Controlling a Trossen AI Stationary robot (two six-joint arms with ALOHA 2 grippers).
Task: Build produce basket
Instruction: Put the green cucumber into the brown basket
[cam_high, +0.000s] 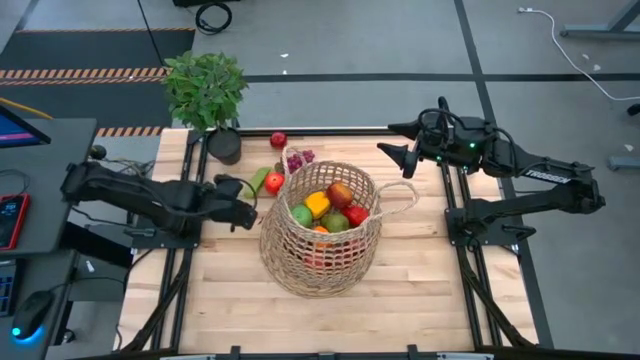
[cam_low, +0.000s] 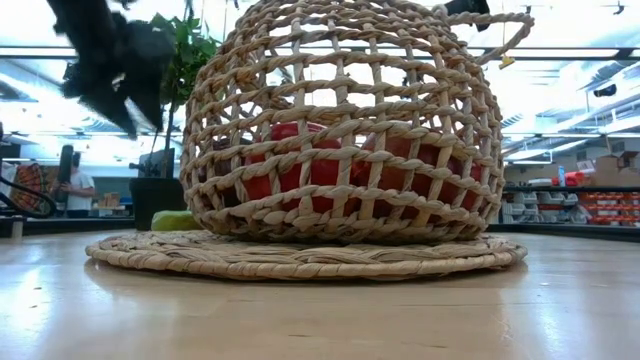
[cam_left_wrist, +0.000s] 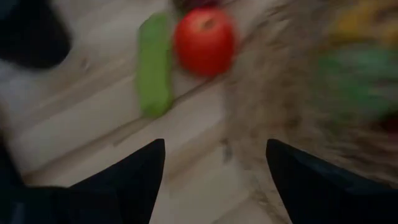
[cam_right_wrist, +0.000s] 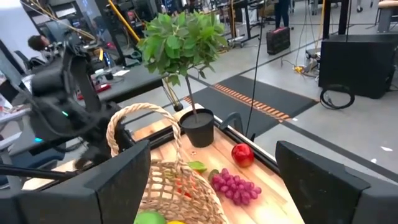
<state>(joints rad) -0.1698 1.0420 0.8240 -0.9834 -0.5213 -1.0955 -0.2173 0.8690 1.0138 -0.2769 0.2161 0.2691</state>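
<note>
The tan wicker basket (cam_high: 322, 228) stands on a woven mat at the table's middle and holds several fruits: a yellow pepper, red and green apples. It fills the low view (cam_low: 340, 130). On the table at its far left lie a green cucumber (cam_left_wrist: 153, 65), a red apple (cam_left_wrist: 204, 40), purple grapes (cam_right_wrist: 235, 186) and another red apple (cam_right_wrist: 242, 154). My left gripper (cam_high: 246, 206) is open and empty, just left of the basket, near the cucumber. My right gripper (cam_high: 398, 140) is open and empty, raised at the basket's far right.
A potted green plant (cam_high: 208, 92) in a black pot stands at the table's far left corner. Bare wood lies in front of the basket toward the near edge. People show in the room beyond the table.
</note>
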